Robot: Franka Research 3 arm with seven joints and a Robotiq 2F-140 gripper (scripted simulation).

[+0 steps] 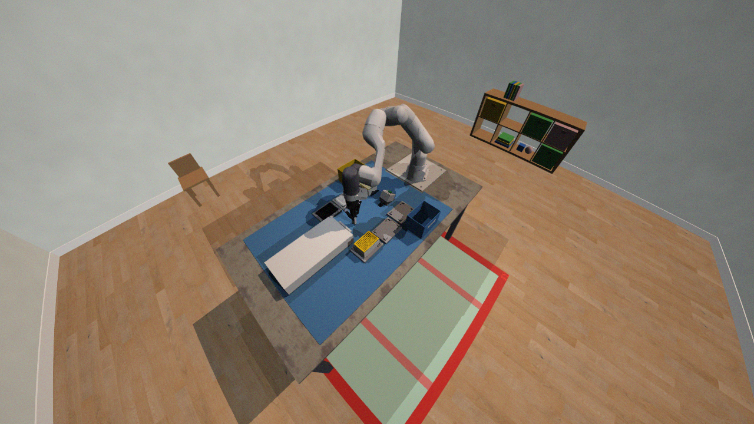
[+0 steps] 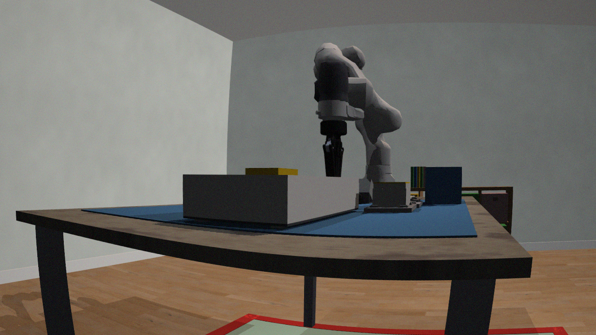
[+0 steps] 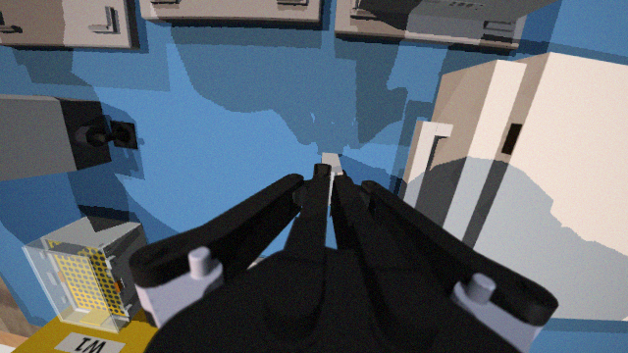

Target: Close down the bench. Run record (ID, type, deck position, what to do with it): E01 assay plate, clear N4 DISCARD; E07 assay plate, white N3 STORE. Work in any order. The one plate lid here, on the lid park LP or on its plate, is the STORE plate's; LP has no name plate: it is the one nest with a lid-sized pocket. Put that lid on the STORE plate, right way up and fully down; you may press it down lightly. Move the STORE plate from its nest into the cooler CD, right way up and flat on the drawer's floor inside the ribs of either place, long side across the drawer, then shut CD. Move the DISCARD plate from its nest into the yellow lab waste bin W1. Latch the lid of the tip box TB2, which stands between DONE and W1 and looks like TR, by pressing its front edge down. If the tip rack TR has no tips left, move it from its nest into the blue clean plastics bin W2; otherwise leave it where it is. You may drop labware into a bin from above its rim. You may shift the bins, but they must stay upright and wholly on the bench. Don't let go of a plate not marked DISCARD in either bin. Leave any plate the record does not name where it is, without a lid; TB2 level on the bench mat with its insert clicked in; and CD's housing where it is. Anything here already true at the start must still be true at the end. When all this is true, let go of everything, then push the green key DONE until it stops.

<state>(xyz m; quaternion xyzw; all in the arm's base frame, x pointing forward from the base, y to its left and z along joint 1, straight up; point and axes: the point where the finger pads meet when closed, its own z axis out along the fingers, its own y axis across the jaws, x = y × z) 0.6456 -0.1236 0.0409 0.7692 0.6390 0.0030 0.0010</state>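
Cooler CD [image 1: 308, 252] lies long on the blue mat [image 1: 337, 295] in top view, drawer shut; gripper [image 1: 354, 217] hangs just off its handle end, tip rack [image 1: 366, 244] w/ yellow insert beside that end. Exterior: gripper [image 2: 333, 166] points straight down behind CD [image 2: 266, 197], fingers pressed together, holding nothing. Wrist: closed gripper [image 3: 328, 172] over mat, CD's handle [image 3: 426, 147] to its right, clear-lidded tip box [image 3: 83, 275] lower left by the W1 label [image 3: 88, 343].

Dark wooden bench [image 1: 295, 363] under blue mat [image 1: 326, 300]

White cooler CD [image 1: 308, 252] shut; TB2 [image 3: 80, 275] upright.
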